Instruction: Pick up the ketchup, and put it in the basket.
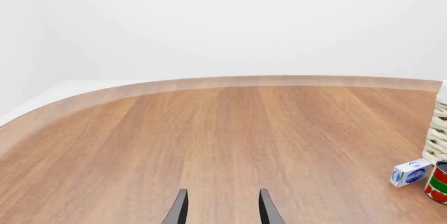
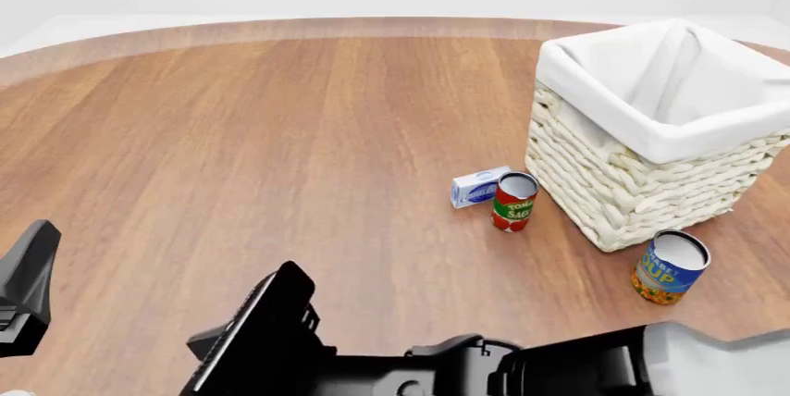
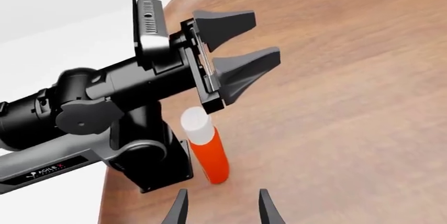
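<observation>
The ketchup [image 3: 209, 156], a red-orange bottle with a white cap, stands upright near the table's edge in the right wrist view. My right gripper [image 3: 220, 211] is open just short of it, with nothing between its fingers. My left gripper [image 3: 265, 35] hangs open beyond the bottle and holds nothing; in its own view the left gripper [image 1: 220, 209] has only bare wood ahead. The cream wicker basket [image 2: 642, 183] with its white liner stands at the right of the table. In the front view my right arm [image 2: 370, 359] crosses the bottom and only the ketchup's white cap shows, at the bottom left corner.
A red-and-green tomato sauce can [image 2: 513, 202] and a small blue-and-white box [image 2: 479, 187] sit just left of the basket. A blue-and-yellow can [image 2: 668, 267] stands in front of the basket, near the table's front edge.
</observation>
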